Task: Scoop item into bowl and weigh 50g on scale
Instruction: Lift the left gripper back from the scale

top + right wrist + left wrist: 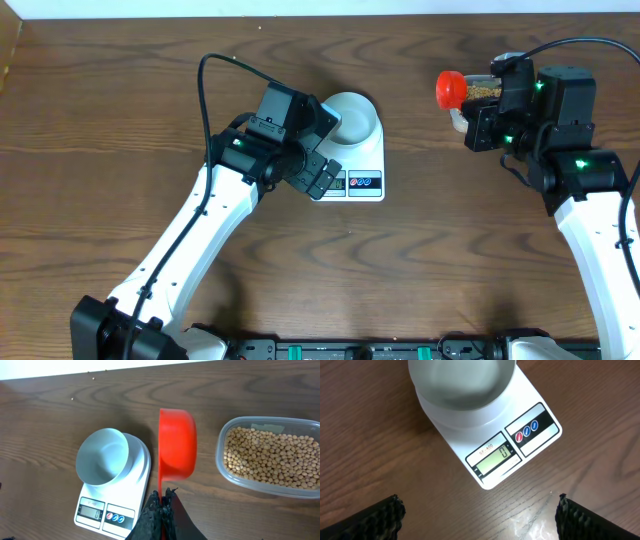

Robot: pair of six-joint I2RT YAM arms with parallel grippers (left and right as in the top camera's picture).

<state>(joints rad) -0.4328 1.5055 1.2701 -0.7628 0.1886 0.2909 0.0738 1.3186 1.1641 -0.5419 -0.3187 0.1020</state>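
Note:
The pale bowl (352, 118) stands empty on the white scale (362, 160), whose display (495, 460) reads zero. My left gripper (480, 522) hangs open over the bare wood just in front of the scale, with nothing between its fingers (375, 520). On the right, my right gripper (162, 507) is shut on the thin handle of a red scoop (177, 445). The scoop is turned on its side above the table, between the scale (135, 505) and the tub. Its inside faces away from me. The tan beans (270, 455) fill a clear plastic tub (225, 467).
In the overhead view the right arm (560, 120) covers most of the tub (482, 90). A few stray beans (74, 397) lie on the wood near the far table edge. The left arm (200, 230) crosses the table's front left.

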